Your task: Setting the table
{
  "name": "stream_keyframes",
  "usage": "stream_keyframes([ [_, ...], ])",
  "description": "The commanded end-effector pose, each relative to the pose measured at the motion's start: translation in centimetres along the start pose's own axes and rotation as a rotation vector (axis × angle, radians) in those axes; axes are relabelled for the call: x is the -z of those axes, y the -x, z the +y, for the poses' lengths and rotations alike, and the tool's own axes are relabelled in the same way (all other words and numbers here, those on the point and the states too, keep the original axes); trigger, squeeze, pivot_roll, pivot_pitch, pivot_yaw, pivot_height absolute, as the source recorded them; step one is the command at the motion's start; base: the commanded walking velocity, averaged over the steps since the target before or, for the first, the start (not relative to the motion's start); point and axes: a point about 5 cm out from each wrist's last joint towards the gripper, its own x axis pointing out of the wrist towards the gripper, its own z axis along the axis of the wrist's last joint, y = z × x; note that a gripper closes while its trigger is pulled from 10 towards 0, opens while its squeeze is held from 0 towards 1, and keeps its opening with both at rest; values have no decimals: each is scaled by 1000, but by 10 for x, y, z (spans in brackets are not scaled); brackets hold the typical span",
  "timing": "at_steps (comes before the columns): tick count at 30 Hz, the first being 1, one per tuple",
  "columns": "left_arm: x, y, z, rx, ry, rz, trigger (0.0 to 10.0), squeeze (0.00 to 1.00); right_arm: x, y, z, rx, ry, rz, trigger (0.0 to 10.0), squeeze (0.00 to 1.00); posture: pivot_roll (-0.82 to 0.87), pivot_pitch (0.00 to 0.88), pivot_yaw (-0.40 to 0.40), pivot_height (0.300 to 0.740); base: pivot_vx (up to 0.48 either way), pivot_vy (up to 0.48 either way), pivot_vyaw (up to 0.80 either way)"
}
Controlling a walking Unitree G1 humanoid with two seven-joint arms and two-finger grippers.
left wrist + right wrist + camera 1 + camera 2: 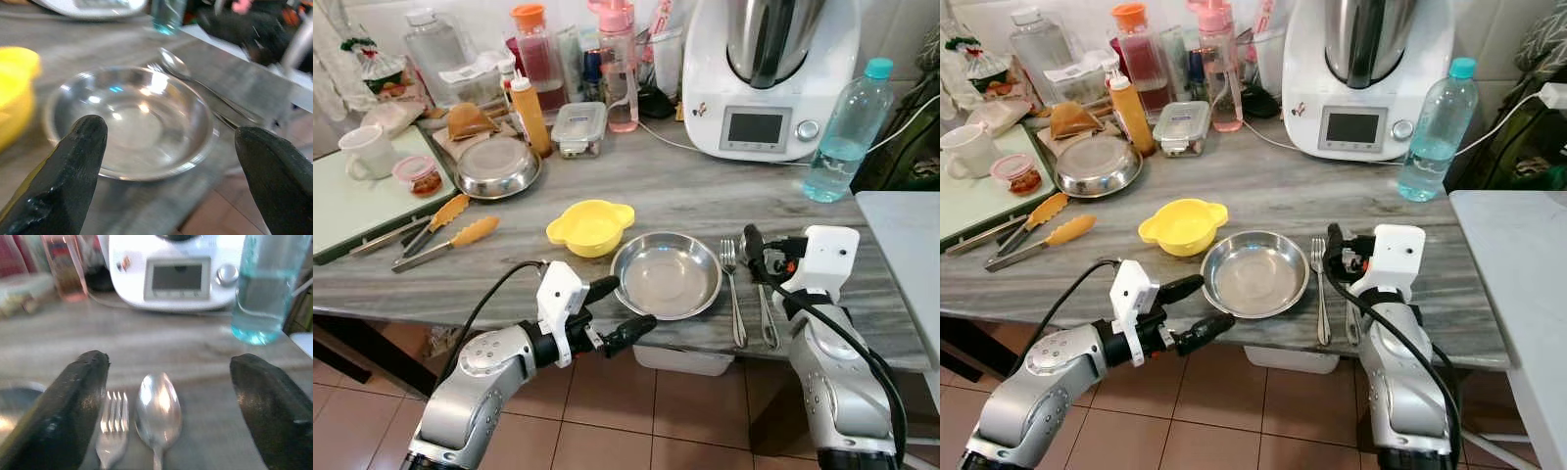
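Beside the steel plate, at its front-left rim and just off the counter edge, the left gripper hangs with its two black fingers spread apart, nothing between them; its wrist view looks straight across the dish. On the far side of the plate, the right gripper sits low over the cutlery with its fingers likewise wide apart and empty, the fork and spoon lying side by side between them.

Measured from the plate, the fork lies just to its right, the spoon just beyond the fork, both with handles toward the counter edge. A yellow bowl touches or nearly touches the plate's back-left rim. A water bottle stands well behind and to the right, next to a white kitchen machine.

The plate looks like thin polished metal: light, rigid, slick, not breakable. Its shallow upturned rim is the likely place to pinch, one finger over and one under. The cutlery is flat on the counter and probably slippery; the mid-handle seems the best hold.
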Motion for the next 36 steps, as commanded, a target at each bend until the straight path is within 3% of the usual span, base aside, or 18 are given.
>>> stream_keyframes([
  [1,-9,-1,11,-86,-19,-42,10000,0,1,8,5,-9,45,-27,10000,1000,-99,35,80,740,0,0,0],
  [8,-13,-5,15,-201,-27,-94,10000,0,9,23,7,-9,87,-21,10000,1000,-98,24,72,740,0,0,0],
  [14,-4,6,24,-373,-56,-96,10000,0,13,30,7,-18,90,-6,10000,988,-98,10,61,740,0,0,0],
  [15,-3,8,25,-389,-55,-99,10000,0,14,30,7,-18,90,-1,10000,757,-97,9,60,740,0,0,0],
  [17,-1,12,27,-434,-79,-86,10000,0,17,32,6,-21,101,12,10000,16,-95,7,57,740,0,0,-281],
  [25,-1,10,29,-472,-89,-94,10000,0,18,30,9,-43,106,12,10000,0,-89,1,49,740,0,0,-760],
  [36,-1,5,30,-511,-91,-90,10000,0,15,26,8,-53,109,0,10000,0,-95,0,45,740,0,0,0],
])
